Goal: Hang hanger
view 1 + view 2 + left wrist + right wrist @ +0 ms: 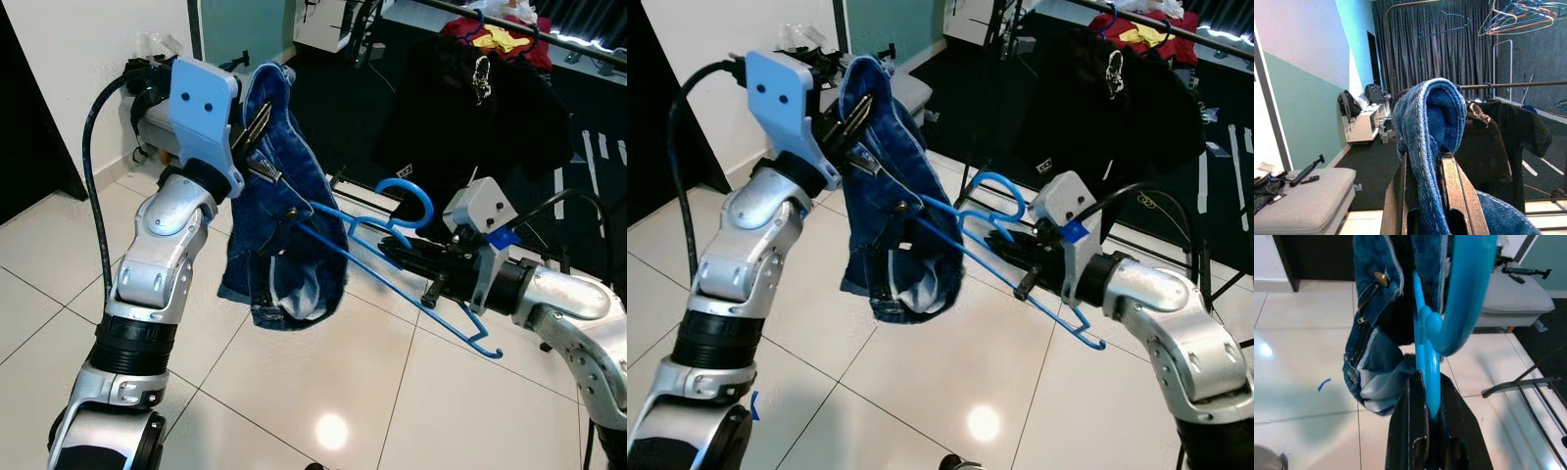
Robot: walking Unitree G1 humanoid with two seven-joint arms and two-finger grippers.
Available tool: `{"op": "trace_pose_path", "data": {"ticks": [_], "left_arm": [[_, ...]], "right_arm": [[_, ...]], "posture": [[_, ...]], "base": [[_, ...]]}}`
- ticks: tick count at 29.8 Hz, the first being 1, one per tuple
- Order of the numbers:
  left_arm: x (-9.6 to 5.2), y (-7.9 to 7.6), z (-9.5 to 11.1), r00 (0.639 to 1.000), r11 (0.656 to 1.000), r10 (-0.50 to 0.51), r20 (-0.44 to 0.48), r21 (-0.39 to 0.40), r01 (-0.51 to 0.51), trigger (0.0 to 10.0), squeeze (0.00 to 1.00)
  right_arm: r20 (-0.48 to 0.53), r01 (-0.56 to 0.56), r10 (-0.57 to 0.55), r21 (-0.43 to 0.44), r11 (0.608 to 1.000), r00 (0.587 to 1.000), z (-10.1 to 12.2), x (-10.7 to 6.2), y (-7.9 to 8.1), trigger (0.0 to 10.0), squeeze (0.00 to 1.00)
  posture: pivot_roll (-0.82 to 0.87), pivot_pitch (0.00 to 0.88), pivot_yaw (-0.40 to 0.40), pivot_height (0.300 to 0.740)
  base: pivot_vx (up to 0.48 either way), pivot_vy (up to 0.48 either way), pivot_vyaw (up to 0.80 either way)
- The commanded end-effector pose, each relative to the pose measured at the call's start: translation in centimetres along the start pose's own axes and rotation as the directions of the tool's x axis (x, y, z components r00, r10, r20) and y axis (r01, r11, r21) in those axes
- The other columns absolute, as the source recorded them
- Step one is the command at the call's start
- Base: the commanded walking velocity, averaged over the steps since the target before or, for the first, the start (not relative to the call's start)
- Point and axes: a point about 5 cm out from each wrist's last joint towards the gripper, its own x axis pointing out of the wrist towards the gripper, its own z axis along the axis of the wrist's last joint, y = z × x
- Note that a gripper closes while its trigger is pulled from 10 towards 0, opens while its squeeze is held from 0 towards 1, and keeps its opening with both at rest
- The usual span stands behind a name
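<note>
A pair of blue denim shorts (284, 235) hangs in the air over the tiled floor. My left gripper (257, 132) is raised and shut on its top fold, and the denim (1425, 142) is pinched between the two black fingers. A blue plastic hanger (392, 259) runs from the shorts toward my right gripper (400, 257), which is shut on the hanger just below its hook (1459, 298). One end of the hanger reaches into the shorts (1386, 323).
A clothes rack (509, 29) with a black shirt (470, 108) and a red garment stands behind at the right, its base bars on the floor. A grey bench (1518, 301) stands near the wall. More hangers (1523, 17) hang on a high rail.
</note>
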Motion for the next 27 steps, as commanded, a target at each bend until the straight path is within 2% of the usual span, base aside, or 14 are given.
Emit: {"op": "trace_pose_path", "data": {"ticks": [1,3,7,10,11,17,20,22,24,27], "left_arm": [[0.1,-0.9,1.0,0.999,1.0,-0.029,0.04,-0.008,0.03,10.0,0.0],[0.1,-1.8,0.9,0.998,0.998,-0.046,0.036,-0.029,0.047,10.0,0.0],[0.1,-2.8,0.7,0.998,0.997,-0.055,0.028,-0.049,0.056,10.0,0.0],[0.0,-3.4,0.5,0.998,0.998,-0.058,0.019,-0.037,0.058,10.0,0.0],[-0.1,-4.1,0.1,0.999,0.999,-0.04,-0.003,-0.021,0.04,10.0,0.0],[0.0,-4.7,-0.3,1.0,1.0,-0.018,-0.023,0.002,0.018,10.0,0.0],[0.2,-4.7,-0.3,1.0,1.0,-0.007,-0.028,0.019,0.008,10.0,0.0],[0.3,-4.1,-0.3,0.999,0.999,0.019,-0.029,0.04,-0.018,10.0,0.0],[0.4,-3.9,-0.3,0.999,0.999,0.026,-0.029,0.045,-0.025,10.0,0.0],[0.3,-2.9,-0.4,0.998,0.994,0.063,-0.031,0.094,-0.06,10.0,0.0]], "right_arm": [[0.046,0.072,-0.071,-0.025,0.997,0.996,0.8,-0.1,-0.8,10.0,0.0],[0.093,0.134,-0.133,-0.01,0.991,0.987,1.2,0.2,-1.6,10.0,0.0],[0.125,0.15,-0.149,0.006,0.989,0.981,1.6,0.6,-1.8,10.0,0.0],[0.14,0.14,-0.141,0.013,0.99,0.98,1.8,0.9,-1.6,10.0,0.0],[0.162,0.118,-0.121,0.023,0.993,0.979,2.1,1.3,-1.3,10.0,0.0],[0.166,0.079,-0.083,0.035,0.996,0.983,2.1,1.8,-0.7,10.0,0.0],[0.162,0.05,-0.056,0.039,0.998,0.985,1.9,2.0,-0.3,10.0,0.0],[0.131,-0.022,0.018,0.029,0.999,0.991,1.4,2.0,0.7,10.0,0.0],[0.122,-0.041,0.037,0.028,0.999,0.992,1.3,2.0,1.0,10.0,0.0],[0.093,-0.116,0.113,0.036,0.993,0.989,0.8,1.5,2.0,10.0,0.0]], "posture": [[0.03,0.109,-0.068,0.74],[0.03,0.111,-0.068,0.74],[0.03,0.111,-0.068,0.74],[0.04,0.111,-0.069,0.74],[0.04,0.111,-0.07,0.74],[0.04,0.113,-0.067,0.74],[0.04,0.113,-0.067,0.74],[0.04,0.113,-0.065,0.74],[0.04,0.113,-0.065,0.74],[0.03,0.114,-0.062,0.74]], "base": [[0.0,0.0,0.0],[0.0,0.0,0.0],[0.0,0.0,0.0],[0.0,0.0,0.0],[0.0,0.0,0.0],[0.0,0.0,0.0],[0.0,0.0,0.0],[0.0,0.0,0.0],[0.0,0.0,0.0],[0.0,0.0,0.0]]}}
